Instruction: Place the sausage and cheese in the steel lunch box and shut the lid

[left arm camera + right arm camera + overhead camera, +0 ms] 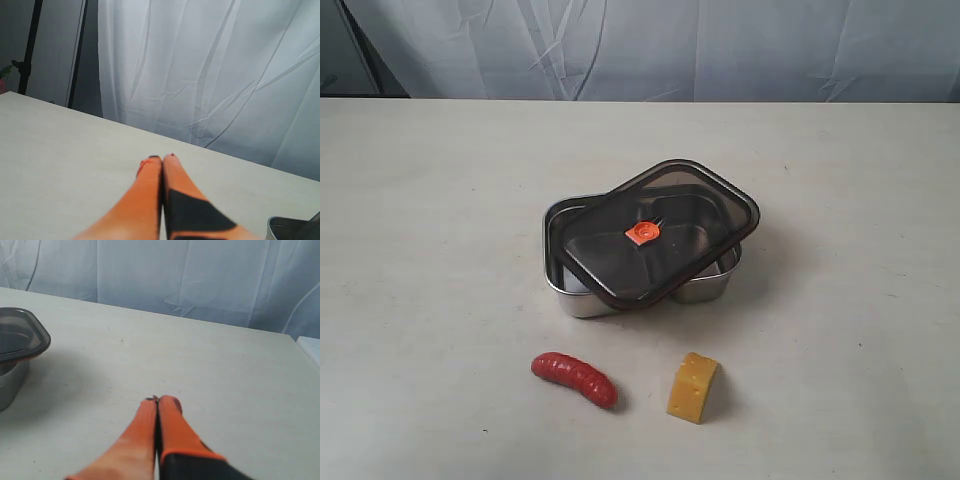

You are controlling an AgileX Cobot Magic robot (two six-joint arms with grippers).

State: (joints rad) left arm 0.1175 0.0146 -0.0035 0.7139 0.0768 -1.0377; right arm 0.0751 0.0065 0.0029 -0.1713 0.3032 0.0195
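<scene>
Since neither arm reaches into the exterior view, only the wrist cameras show them. The left gripper (pixel 162 157) has its orange fingers pressed together with nothing between them. It points over bare table (pixel 440 200), and only a corner of the steel lunch box (pixel 280 227) shows near its side. The sausage (pixel 574 379) does not lie ahead of this gripper; it rests on the table apart from the box, on the side away from the curtain. The lid (pixel 610 255) sits turned and tilted on the box and covers most of the opening. I judge that it must be lifted away first, best by a free overhanging corner, so that the box does not slide. The cheese (pixel 693 387) stands near the sausage, not touching it. The right gripper (pixel 158 400) is also fully closed and holds nothing, and the box with its lid is off to its side, well apart. For each pick, the jaws should open before the descent.

The table is pale, matte and lightly scuffed. A creased white curtain (pixel 720 50) hangs behind it, and a black stand (pixel 30 45) shows beside the curtain.
</scene>
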